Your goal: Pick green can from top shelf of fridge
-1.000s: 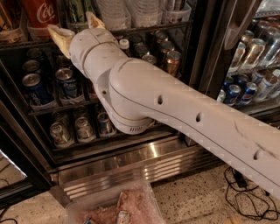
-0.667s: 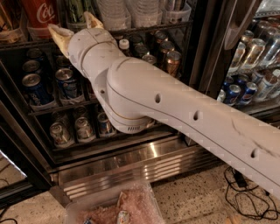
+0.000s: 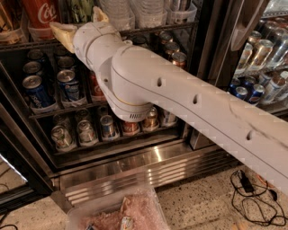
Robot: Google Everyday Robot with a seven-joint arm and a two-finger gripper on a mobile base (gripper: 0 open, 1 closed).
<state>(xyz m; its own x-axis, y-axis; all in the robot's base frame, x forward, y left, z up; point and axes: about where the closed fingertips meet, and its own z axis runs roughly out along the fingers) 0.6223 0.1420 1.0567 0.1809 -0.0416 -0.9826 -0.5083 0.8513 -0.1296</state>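
The gripper (image 3: 75, 20) is up at the front rail of the top shelf (image 3: 180, 27), towards the left end of the fridge (image 3: 135, 168). Its two tan fingers (image 3: 62, 33) are spread wide apart and clasp nothing. The green can (image 3: 81, 9) stands upright on that shelf, behind the rail, in line with the gap between the fingers. Only its lower body shows, since the top edge of the view cuts it off, and it cannot be told whether either finger touches it. Just to its left stands the big red Coca-Cola can (image 3: 39, 12), and to its right are clear plastic tubs (image 3: 118, 15). The thick white arm (image 3: 180, 101) runs from the lower right corner of the view up across the open fridge, hiding much of the middle racks. Blue soda cans (image 3: 38, 92) sit on the rack below at the left, with silver cans (image 3: 85, 131) lower down. A second cooler (image 3: 263, 67) stands to the right, and a black cable (image 3: 247, 188) lies on the floor.
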